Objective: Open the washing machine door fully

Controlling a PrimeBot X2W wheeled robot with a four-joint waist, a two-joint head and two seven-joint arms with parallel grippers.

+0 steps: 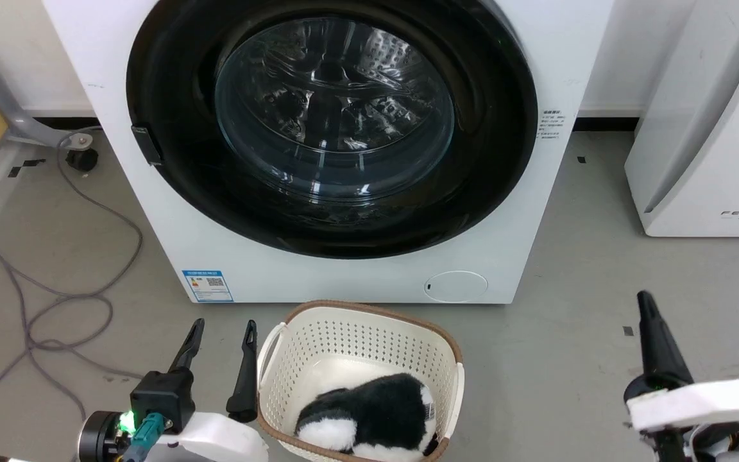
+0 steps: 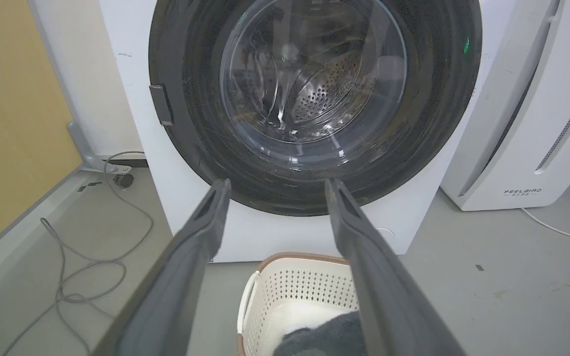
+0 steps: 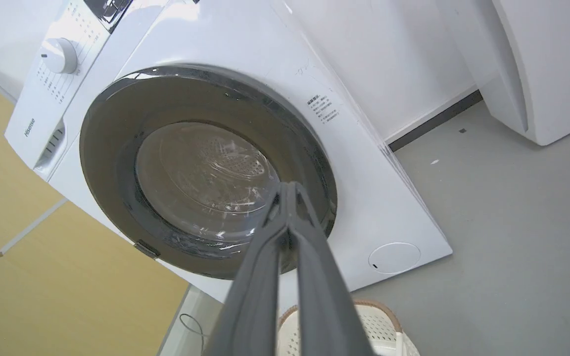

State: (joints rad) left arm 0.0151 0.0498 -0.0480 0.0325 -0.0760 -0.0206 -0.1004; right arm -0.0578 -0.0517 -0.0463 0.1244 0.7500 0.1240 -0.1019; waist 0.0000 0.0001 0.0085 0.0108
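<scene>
Washing machine door (image 1: 334, 128) sits closed on the washing machine (image 1: 151, 231) dead ahead of me, handle tab (image 1: 147, 144) on its left edge. Basket (image 1: 356, 340) with a plush toy (image 1: 369, 410) blocks the floor in front; cable (image 1: 55, 301) left, white appliance (image 1: 696, 128) right. My left gripper (image 1: 224, 325) gapes empty, right gripper (image 1: 645, 301) pinched together, empty.

Head looks down; both wrists face the washing machine door (image 1: 334, 122).

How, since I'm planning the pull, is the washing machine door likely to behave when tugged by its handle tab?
The washing machine door looks rigid: it should swing as one piece, not flex. Its domed glass bowl suggests some weight. The handle tab is small and smooth-looking, so a grip may well slip.
</scene>
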